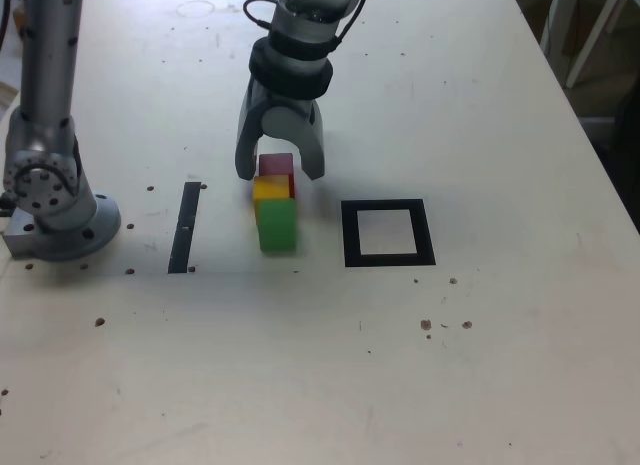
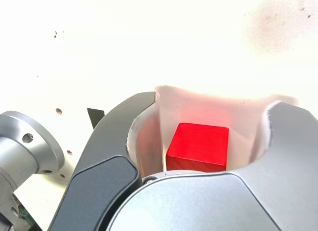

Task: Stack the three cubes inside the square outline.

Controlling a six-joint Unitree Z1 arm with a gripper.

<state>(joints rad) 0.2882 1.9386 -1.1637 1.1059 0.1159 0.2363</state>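
Square outline (image 1: 353, 235) without any cubeWhite tabletop (image 1: 386, 232) inside black square outline (image 1: 353, 235)

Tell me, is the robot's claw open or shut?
Open: in the wrist view, the gripper has its jaws apart on either side of the red cube, with gaps between.

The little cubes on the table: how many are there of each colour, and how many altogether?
Red: 1, between the gripper's open jaws
Yellow: 1
Green: 1
Total: 3 cubes
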